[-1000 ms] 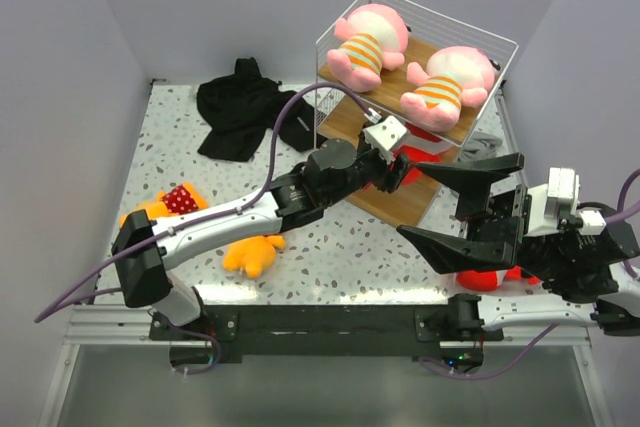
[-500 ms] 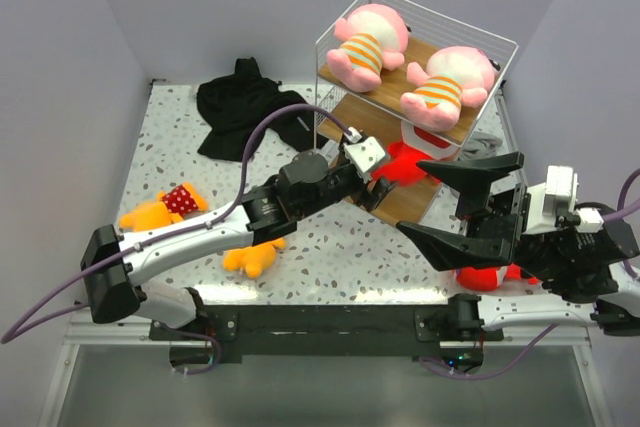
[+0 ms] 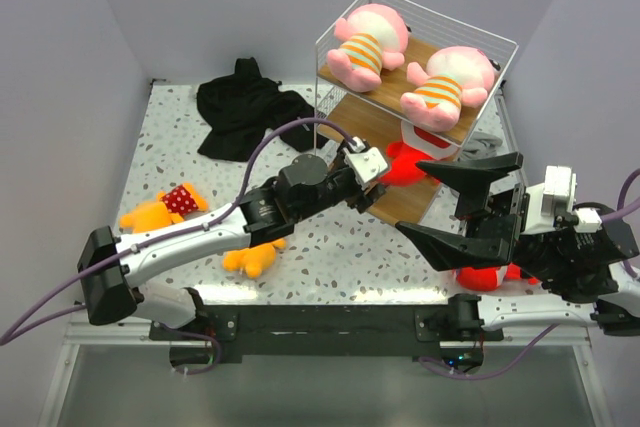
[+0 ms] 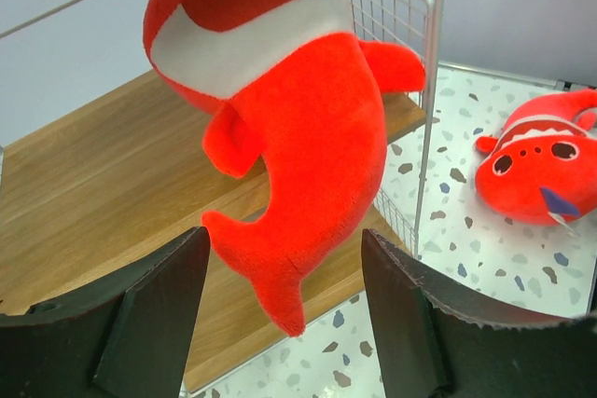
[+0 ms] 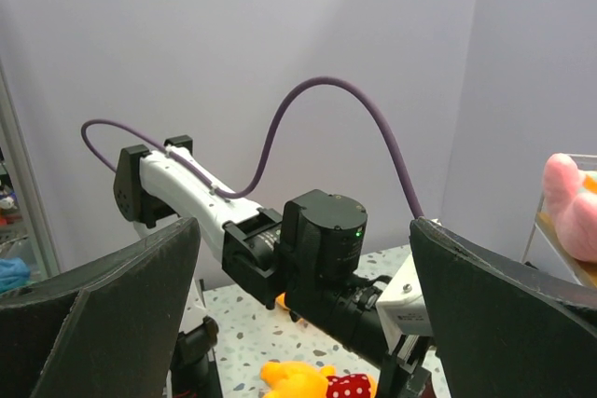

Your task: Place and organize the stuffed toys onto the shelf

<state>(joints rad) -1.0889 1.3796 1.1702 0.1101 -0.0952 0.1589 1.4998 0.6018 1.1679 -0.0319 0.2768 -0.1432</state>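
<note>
The white wire shelf (image 3: pixel 340 47) holds two pink toys (image 3: pixel 368 42) (image 3: pixel 450 77) on its top board. A red fish toy (image 3: pixel 405 162) leans on a lower wooden board (image 4: pixel 93 184); in the left wrist view this fish (image 4: pixel 289 109) has its tail between my open fingers, untouched. My left gripper (image 3: pixel 378 189) (image 4: pixel 284 235) is open just in front of that board. My right gripper (image 3: pixel 412 197) (image 5: pixel 303 221) is open, empty and raised. A second red fish (image 3: pixel 485 277) (image 4: pixel 541 165) lies on the floor under the right arm. Two orange-yellow toys (image 3: pixel 160 209) (image 3: pixel 252 252) lie at the left.
A black garment (image 3: pixel 245 107) lies at the back of the speckled floor, left of the shelf. A grey cloth (image 3: pixel 480 147) sits behind the shelf's right side. Purple walls close in on both sides. The left arm (image 5: pixel 326 258) crosses the right wrist view.
My left gripper let go of the red fish on the lower board and pulled back toward the left. The right arm has not moved.
</note>
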